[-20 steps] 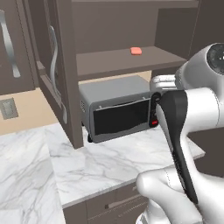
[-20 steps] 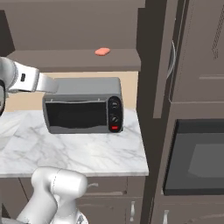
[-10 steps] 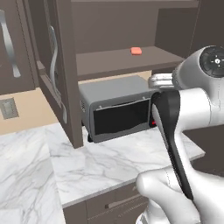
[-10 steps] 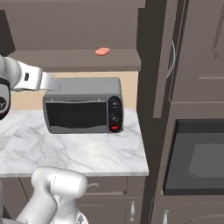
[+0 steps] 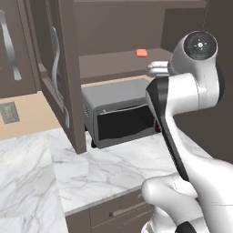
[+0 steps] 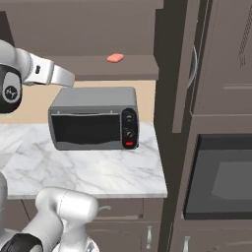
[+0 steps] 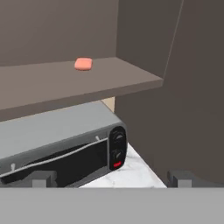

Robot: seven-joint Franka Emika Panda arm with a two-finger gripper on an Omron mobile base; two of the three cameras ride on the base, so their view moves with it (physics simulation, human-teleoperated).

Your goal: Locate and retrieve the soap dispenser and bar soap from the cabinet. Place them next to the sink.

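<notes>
- My end effector (image 7: 112,178) hangs in the air in front of the open cabinet (image 5: 68,82), above the toaster oven (image 6: 93,124), and it touches nothing.
- In the hand view, my two dark fingertips (image 7: 42,178) rise well apart at the bottom edge, so the end effector stands spread, with nothing between them.
- The bar soap (image 7: 83,64) lies flat on the cabinet shelf (image 7: 65,85), toward the back, well ahead of my fingertips and higher than they are.
- In the left base view, the bar soap (image 5: 142,53) shows as a small salmon-pink piece on the shelf (image 5: 113,68), just above and left of my wrist.
- In the right base view, the bar soap (image 6: 115,58) rests on the shelf (image 6: 123,69) above the right half of the toaster oven, apart from my forearm, which reaches in from the left.
- The cabinet door (image 5: 57,73) with its curved silver handle (image 5: 55,50) stands swung open at the left of the left base view.
- The grey toaster oven sits on the marble counter (image 6: 93,167) under the shelf, with its dark glass door shut and its knobs (image 6: 129,125) at its right end.
- To the right of the counter stands a tall dark cabinet column (image 6: 216,74) with a built-in oven (image 6: 221,177) set into it.
</notes>
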